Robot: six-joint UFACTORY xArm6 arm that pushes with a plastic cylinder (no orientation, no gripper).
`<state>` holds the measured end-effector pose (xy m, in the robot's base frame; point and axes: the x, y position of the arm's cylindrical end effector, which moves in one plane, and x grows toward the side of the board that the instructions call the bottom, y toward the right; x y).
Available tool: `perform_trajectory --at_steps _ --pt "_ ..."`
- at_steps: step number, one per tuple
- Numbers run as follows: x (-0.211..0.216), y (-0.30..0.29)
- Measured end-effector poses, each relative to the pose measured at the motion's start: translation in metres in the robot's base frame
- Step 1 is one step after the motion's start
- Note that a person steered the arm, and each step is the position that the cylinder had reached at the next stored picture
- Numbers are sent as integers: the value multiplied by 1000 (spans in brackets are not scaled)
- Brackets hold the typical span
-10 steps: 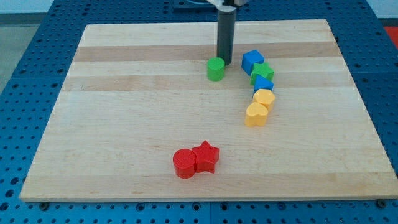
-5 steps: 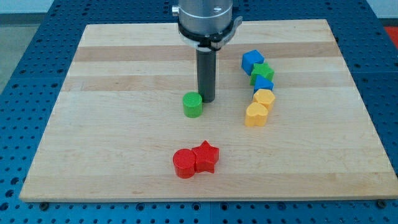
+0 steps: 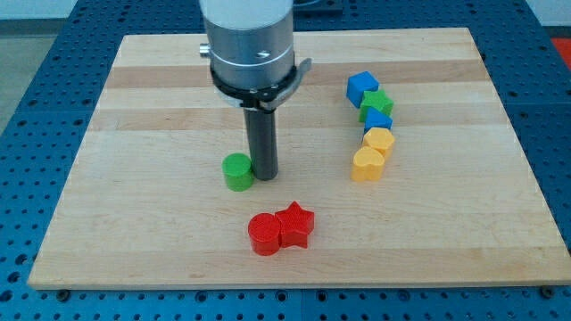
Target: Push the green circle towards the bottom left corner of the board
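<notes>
The green circle (image 3: 237,171) is a short green cylinder on the wooden board (image 3: 134,205), left of the board's middle. My tip (image 3: 263,176) stands right against the circle's right side, slightly toward the view's top. The dark rod rises from it to the grey arm end above. The red circle (image 3: 264,234) and red star (image 3: 295,225) lie just below my tip, toward the view's bottom.
A chain of blocks runs down the view's right: blue cube (image 3: 361,87), green star (image 3: 376,102), blue triangle (image 3: 377,120), yellow hexagon (image 3: 380,141), yellow heart (image 3: 367,164). A blue perforated table (image 3: 36,107) surrounds the board.
My tip has slid toward the view's bottom left, pushing the green circle from near the top middle down and left across the board. The other blocks have not moved.
</notes>
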<state>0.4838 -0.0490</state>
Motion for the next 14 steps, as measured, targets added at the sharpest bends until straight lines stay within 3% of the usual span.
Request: perform_trajectory --at_steps 8,12,14 --pt "1 -89" --pt "52 -133" --pt "39 -133"
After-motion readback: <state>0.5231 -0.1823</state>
